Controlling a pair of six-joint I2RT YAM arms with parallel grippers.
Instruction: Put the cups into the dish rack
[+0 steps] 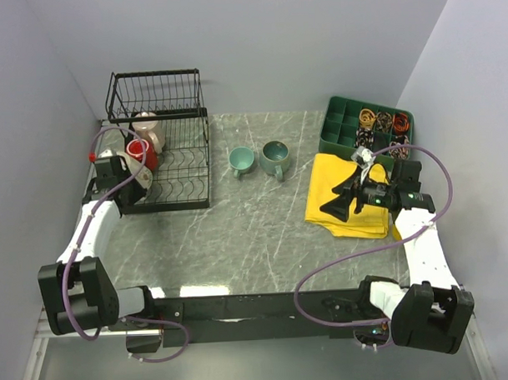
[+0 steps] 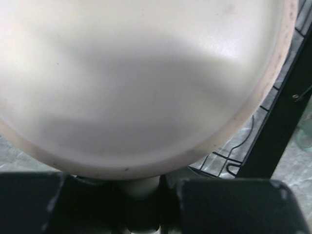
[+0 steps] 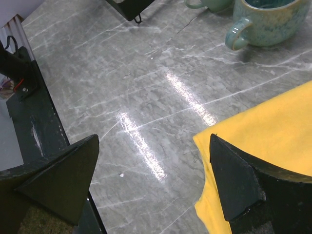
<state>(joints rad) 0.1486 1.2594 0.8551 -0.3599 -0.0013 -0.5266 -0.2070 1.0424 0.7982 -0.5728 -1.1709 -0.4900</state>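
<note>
The left claw (image 2: 141, 189) is pinching a narrow cream part of the cream mug (image 2: 146, 73) between its two dark fingers, closed tight on it. The mug's pale rounded side is filling almost the whole left wrist view. From above, this claw is sitting at the left end of the rack (image 1: 182, 172), over the slotted flat base. Whether the mug is resting on the wires or hanging just above them cannot be told.

A red mug (image 1: 139, 152) is standing in the rack just beside the held one. A beige mug (image 1: 145, 124) is sitting further back, close to the raised basket tier. Out on the bench (image 1: 239, 232), one teal mug (image 1: 241, 161) and a second teal mug (image 1: 275, 157) are standing side by side, right of the rack and apart from it.

The right claw (image 1: 338, 205) is hovering well away from all the mugs. Its fingers are spread wide with nothing between them, over the near left corner of a yellow cloth (image 1: 354, 199). The right wrist view is showing bare grey bench through the gap. Behind the cloth a green tray (image 1: 342, 124) is lying near the right wall, with small coloured rings filling some of its compartments.
</note>
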